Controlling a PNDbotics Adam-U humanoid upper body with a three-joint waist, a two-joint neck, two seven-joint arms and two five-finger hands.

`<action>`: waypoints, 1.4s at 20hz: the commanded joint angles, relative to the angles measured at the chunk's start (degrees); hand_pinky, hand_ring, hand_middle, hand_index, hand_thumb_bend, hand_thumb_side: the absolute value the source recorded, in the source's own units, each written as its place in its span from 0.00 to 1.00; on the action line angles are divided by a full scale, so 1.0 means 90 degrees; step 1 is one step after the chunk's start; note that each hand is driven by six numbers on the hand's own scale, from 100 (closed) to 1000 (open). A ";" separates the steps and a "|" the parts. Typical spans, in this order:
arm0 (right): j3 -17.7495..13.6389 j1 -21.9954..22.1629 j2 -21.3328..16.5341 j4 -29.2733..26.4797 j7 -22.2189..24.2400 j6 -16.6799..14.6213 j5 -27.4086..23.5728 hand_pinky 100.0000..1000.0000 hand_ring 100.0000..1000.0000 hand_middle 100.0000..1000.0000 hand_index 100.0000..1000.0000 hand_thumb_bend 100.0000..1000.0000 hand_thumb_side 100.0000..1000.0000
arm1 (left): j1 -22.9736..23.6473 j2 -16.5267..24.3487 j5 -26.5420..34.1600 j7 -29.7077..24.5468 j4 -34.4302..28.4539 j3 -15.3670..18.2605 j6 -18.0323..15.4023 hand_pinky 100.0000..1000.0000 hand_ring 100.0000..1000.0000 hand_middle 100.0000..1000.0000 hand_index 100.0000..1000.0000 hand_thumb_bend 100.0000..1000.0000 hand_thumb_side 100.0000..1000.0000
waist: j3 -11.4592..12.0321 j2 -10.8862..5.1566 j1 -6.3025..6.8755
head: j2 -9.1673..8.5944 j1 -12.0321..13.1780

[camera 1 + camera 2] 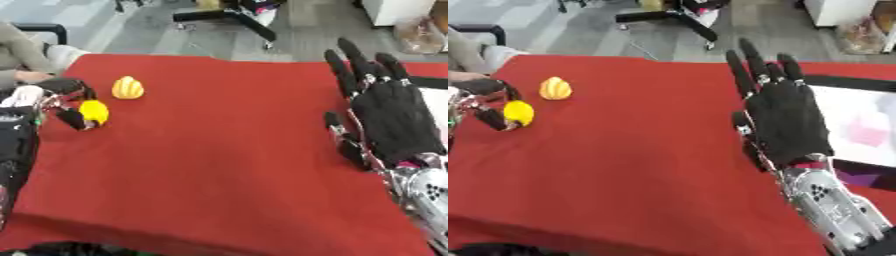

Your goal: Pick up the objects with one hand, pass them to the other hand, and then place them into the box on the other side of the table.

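On the red cloth [210, 150] at the far left, my left hand [61, 102] has its fingers and thumb curled round a small yellow ball-like object [94, 112]. A second yellow object [128, 88], ridged and shell-shaped, lies on the cloth just beyond it, untouched. My right hand [785, 112] is held up open over the right side of the table, fingers straight and spread, holding nothing. The box [859, 125] lies at the right edge, dark-rimmed with a pale inside, partly hidden behind the right hand.
A person's sleeve [19, 50] shows at the far left edge beyond the table. Black chair legs [232, 17] and a white cabinet [394, 10] stand on the grey floor behind. The table's near edge runs along the bottom.
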 commanded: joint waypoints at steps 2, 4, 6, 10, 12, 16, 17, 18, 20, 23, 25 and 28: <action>-0.0004 -0.0047 -0.0074 -0.0122 -0.0006 0.0039 -0.0016 0.89 0.70 1.00 1.00 0.24 0.00 | -0.0008 0.0223 0.0175 0.0859 0.0028 0.0035 0.0247 0.80 0.71 0.71 0.84 0.24 0.23 | 0.0017 -0.0080 -0.0011 | -0.0018 -0.0011; 0.0010 -0.0044 -0.0066 -0.0122 -0.0012 0.0050 -0.0021 0.89 0.70 1.00 1.00 0.23 0.00 | 0.0029 0.0220 0.0213 0.1104 0.0187 -0.0041 0.0307 0.81 0.73 0.74 0.86 0.24 0.24 | 0.0018 -0.0074 -0.0012 | -0.0018 -0.0010; 0.0021 -0.0041 -0.0060 -0.0122 -0.0017 0.0062 -0.0027 0.89 0.70 1.00 1.00 0.23 0.00 | 0.0041 0.0225 0.0228 0.1176 0.0356 -0.0129 0.0363 0.82 0.74 0.75 0.87 0.25 0.25 | 0.0018 -0.0070 -0.0012 | -0.0018 -0.0012; 0.0038 -0.0036 -0.0051 -0.0122 -0.0027 0.0085 -0.0035 0.89 0.70 1.00 1.00 0.21 0.00 | 0.0068 0.0204 0.0275 0.1272 0.0604 -0.0240 0.0488 0.82 0.75 0.78 0.89 0.25 0.25 | 0.0015 -0.0064 -0.0012 | -0.0018 -0.0012; 0.0043 -0.0034 -0.0048 -0.0122 -0.0031 0.0093 -0.0038 0.89 0.70 1.00 1.00 0.20 0.00 | 0.0082 0.0187 0.0323 0.1358 0.0694 -0.0279 0.0547 0.81 0.74 0.77 0.87 0.25 0.25 | 0.0013 -0.0063 -0.0013 | -0.0018 -0.0012; 0.0054 -0.0031 -0.0041 -0.0122 -0.0044 0.0115 -0.0042 0.89 0.70 1.00 1.00 0.19 0.00 | 0.0114 0.0146 0.0435 0.1662 0.0776 -0.0328 0.0595 0.76 0.66 0.68 0.80 0.20 0.21 | 0.0012 -0.0057 -0.0013 | -0.0018 -0.0021; 0.0056 -0.0030 -0.0038 -0.0122 -0.0049 0.0121 -0.0043 0.88 0.71 1.00 1.00 0.17 0.00 | 0.0121 0.0140 0.0464 0.1770 0.0786 -0.0333 0.0610 0.73 0.60 0.60 0.75 0.18 0.19 | 0.0011 -0.0056 -0.0013 | -0.0018 -0.0020; 0.0060 -0.0028 -0.0035 -0.0122 -0.0055 0.0129 -0.0044 0.88 0.71 1.00 1.00 0.17 0.00 | 0.0129 0.0133 0.0492 0.1904 0.0794 -0.0336 0.0634 0.71 0.57 0.57 0.73 0.18 0.18 | 0.0010 -0.0055 -0.0013 | -0.0018 -0.0018; 0.0066 -0.0027 -0.0032 -0.0122 -0.0067 0.0140 -0.0047 0.88 0.71 1.00 1.00 0.16 0.00 | 0.0140 0.0122 0.0540 0.2217 0.0813 -0.0345 0.0695 0.66 0.50 0.49 0.66 0.16 0.15 | 0.0009 -0.0053 -0.0012 | -0.0018 -0.0022; 0.0073 -0.0026 -0.0030 -0.0122 -0.0083 0.0137 -0.0062 0.88 0.71 1.00 1.00 0.14 0.00 | 0.0157 0.0103 0.0629 0.2747 0.0864 -0.0362 0.0783 0.58 0.38 0.36 0.52 0.09 0.11 | 0.0008 -0.0053 -0.0011 | -0.0018 -0.0020; 0.0074 -0.0026 -0.0030 -0.0122 -0.0088 0.0136 -0.0072 0.88 0.71 1.00 1.00 0.14 0.00 | 0.0166 0.0097 0.0689 0.3022 0.0938 -0.0398 0.0815 0.58 0.38 0.36 0.52 0.09 0.11 | 0.0007 -0.0053 -0.0011 | -0.0018 -0.0021; 0.0076 -0.0023 -0.0036 -0.0122 -0.0090 0.0135 -0.0082 0.88 0.71 1.00 1.00 0.12 0.00 | 0.0164 0.0093 0.0780 0.3292 0.1035 -0.0455 0.0824 0.53 0.31 0.27 0.42 0.01 0.09 | 0.0008 -0.0054 -0.0013 | -0.0018 -0.0021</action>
